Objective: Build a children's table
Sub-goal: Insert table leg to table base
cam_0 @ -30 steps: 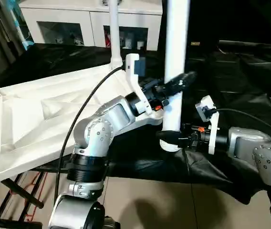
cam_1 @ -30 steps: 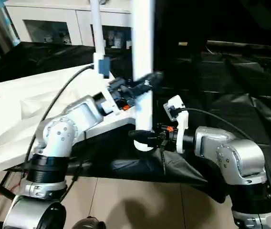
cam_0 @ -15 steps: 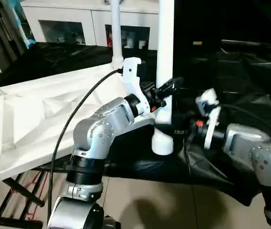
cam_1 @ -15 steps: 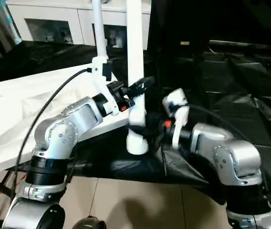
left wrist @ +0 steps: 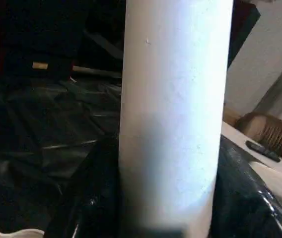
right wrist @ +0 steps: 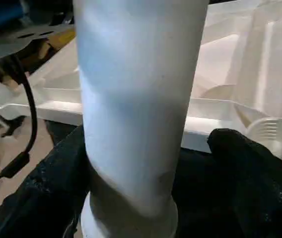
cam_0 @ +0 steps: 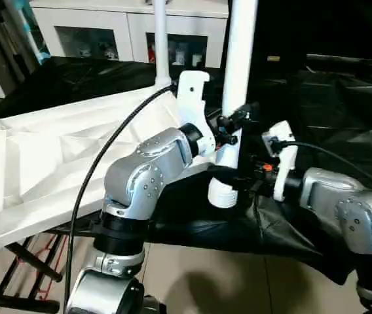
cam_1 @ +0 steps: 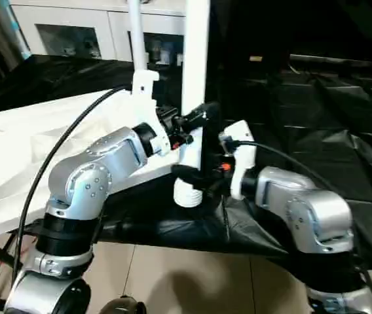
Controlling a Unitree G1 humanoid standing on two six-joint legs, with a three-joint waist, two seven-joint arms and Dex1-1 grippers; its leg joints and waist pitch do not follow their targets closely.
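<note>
The children's table top point(cam_0: 55, 150) lies upside down, ribbed side up, at the left. One white leg point(cam_0: 161, 39) stands in its far corner. Another long white leg point(cam_0: 238, 59) is held upright just off the top's near right corner, with its wide lower end point(cam_0: 222, 193) hanging over the black sheet. My left gripper point(cam_0: 238, 121) is shut on this leg at mid-height, and its fingers point(left wrist: 86, 198) press both sides. My right gripper point(cam_0: 228, 178) is open around the leg's lower part. One of its fingers point(right wrist: 250, 178) stands a little apart from the tube point(right wrist: 136, 99). A round corner socket point(right wrist: 275, 134) lies beside it.
A black sheet point(cam_0: 343, 131) covers the surface at the right and behind. A white glass-door cabinet point(cam_0: 88, 39) stands at the back. Black stand bars point(cam_0: 22, 261) show under the table top over the tiled floor.
My right gripper let go of the leg's lower end, drew back, and now straddles it again with wider jaws. My left gripper kept its hold while the forearm turned.
</note>
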